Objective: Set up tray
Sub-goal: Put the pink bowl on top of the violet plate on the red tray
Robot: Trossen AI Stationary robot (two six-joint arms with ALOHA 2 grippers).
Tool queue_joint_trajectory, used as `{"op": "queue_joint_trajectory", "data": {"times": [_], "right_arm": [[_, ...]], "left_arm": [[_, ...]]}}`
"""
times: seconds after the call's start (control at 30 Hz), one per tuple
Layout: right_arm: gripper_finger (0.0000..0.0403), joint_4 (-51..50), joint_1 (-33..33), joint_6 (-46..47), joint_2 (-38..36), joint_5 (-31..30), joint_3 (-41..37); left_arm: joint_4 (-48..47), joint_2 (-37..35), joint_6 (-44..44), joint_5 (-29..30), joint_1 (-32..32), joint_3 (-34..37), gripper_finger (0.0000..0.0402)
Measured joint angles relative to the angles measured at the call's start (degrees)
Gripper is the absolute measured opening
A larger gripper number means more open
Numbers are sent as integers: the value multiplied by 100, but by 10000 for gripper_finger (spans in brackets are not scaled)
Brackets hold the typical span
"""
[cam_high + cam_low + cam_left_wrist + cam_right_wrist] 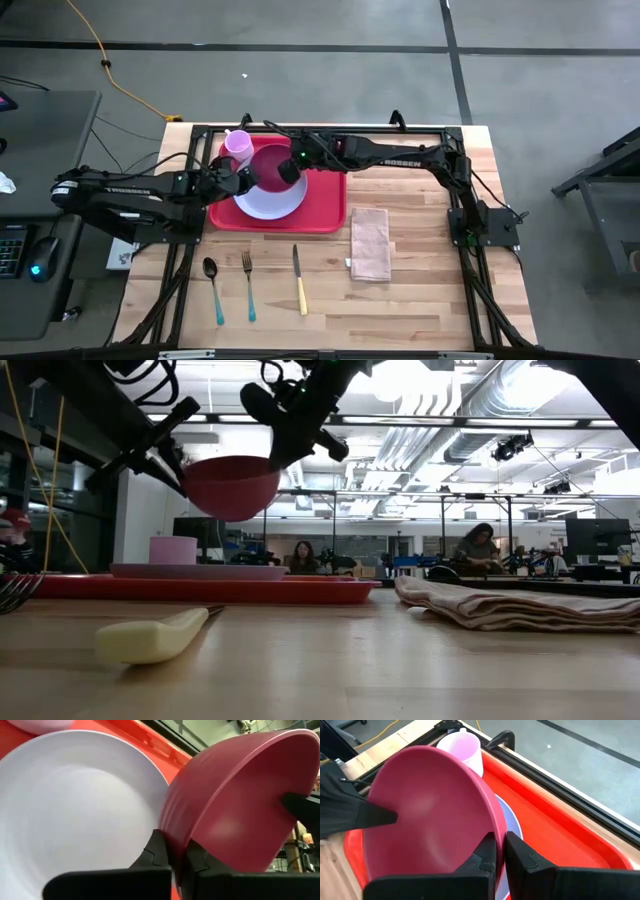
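The right gripper [500,851] is pinched on the rim of a dark red bowl [272,164], holding it in the air above the lavender plate [268,201]. The left gripper [174,856] is clamped on the bowl's opposite rim, so both arms carry it together. The plate lies on the red tray [322,203] at the table's far side, with a pink cup [238,147] in the tray's corner, seemingly just beside the plate. A spoon [213,287], fork [248,283], knife [298,279] and folded cloth [370,243] lie on the bare wood.
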State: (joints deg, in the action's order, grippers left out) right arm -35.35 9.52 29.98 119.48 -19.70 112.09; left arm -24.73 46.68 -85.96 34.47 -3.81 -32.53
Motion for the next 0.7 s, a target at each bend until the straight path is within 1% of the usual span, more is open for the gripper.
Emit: {"op": "queue_joint_trajectory", "data": {"times": [0.23, 0.33, 0.43, 0.53, 0.7], "right_arm": [[2, 119, -17, -50, 20, 88, -8], [8, 290, -15, -148, 23, 289, -13], [21, 467, -4, -184, 22, 561, -13], [38, 604, -6, -192, 22, 864, -13], [70, 712, -8, -211, 20, 1246, -13]], "left_arm": [[-164, 0, -254, -100, 1, 0, 31], [-285, -7, -333, -112, 2, -2, 28], [-381, -12, -391, -109, 2, -2, 26], [-626, -12, -527, -124, 2, -2, 13], [-778, -13, -583, -148, 4, -2, 13]]}}
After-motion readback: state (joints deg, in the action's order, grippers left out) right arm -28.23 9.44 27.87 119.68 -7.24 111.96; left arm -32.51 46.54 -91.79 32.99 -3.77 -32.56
